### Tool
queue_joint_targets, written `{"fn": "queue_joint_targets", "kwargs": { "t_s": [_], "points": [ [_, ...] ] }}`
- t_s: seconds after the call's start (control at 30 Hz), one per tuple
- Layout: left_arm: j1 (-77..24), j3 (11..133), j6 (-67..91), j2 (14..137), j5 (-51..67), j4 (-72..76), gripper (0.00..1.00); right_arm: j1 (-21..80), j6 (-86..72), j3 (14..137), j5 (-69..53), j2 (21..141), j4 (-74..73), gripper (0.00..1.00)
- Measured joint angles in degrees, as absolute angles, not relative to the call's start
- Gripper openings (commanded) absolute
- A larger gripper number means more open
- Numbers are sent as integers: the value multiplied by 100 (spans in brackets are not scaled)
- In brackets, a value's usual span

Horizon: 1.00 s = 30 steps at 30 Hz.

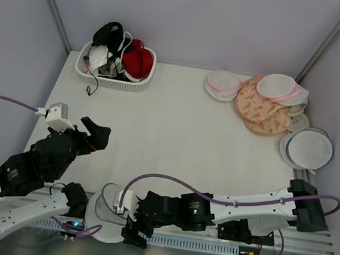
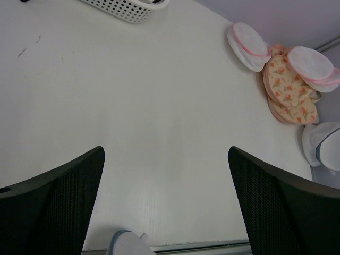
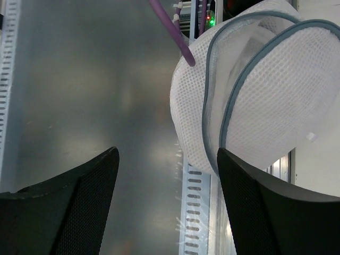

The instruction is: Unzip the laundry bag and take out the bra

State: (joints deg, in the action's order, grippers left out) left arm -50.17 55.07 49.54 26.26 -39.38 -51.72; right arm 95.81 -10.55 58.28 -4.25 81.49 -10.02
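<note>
The laundry bag (image 1: pixel 108 203) lies at the table's near edge, white mesh with a grey-blue zip rim. In the right wrist view the bag (image 3: pixel 265 101) shows two rims parted, and nothing black shows in it. My right gripper (image 1: pixel 133 232) is open beside the bag, over the metal ledge. In its wrist view the right gripper (image 3: pixel 167 178) is empty, its right finger (image 3: pixel 265 212) close to the mesh. My left gripper (image 1: pixel 96 132) is open and empty over the table. In its wrist view the left gripper (image 2: pixel 166 180) is above a bit of the bag (image 2: pixel 127 246). The black bra (image 1: pixel 109 35) lies in the white basket (image 1: pixel 128 83).
The basket also holds a red bra (image 1: pixel 137 61) and a white bra (image 1: pixel 97 58). Pink-rimmed white rounds (image 1: pixel 222 84), floral pouches (image 1: pixel 260 109) and a flat grey-rimmed disc (image 1: pixel 310 148) lie at the far right. A slotted metal rail (image 1: pixel 203 244) runs along the near edge.
</note>
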Motion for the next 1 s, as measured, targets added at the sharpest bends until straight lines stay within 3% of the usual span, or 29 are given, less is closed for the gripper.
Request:
{"fn": "queue_joint_targets", "kwargs": {
  "t_s": [0.2, 0.37, 0.7, 1.0],
  "points": [
    [-5017, 5507, 4899, 2716, -3763, -5076, 99, 8923, -1564, 4775, -281, 6720, -703, 82],
    [-5017, 5492, 4720, 2775, -3367, -4766, 99, 8009, -2141, 4866, 939, 6093, -1404, 100],
    [-5017, 4877, 4294, 3354, -2132, -3765, 99, 7081, -2783, 5164, 2665, 5769, -2727, 99],
    [-5017, 4027, 4167, 3771, -1503, -2757, 100, 6139, -2689, 5697, 3055, 5465, -2939, 99]
  ]
}}
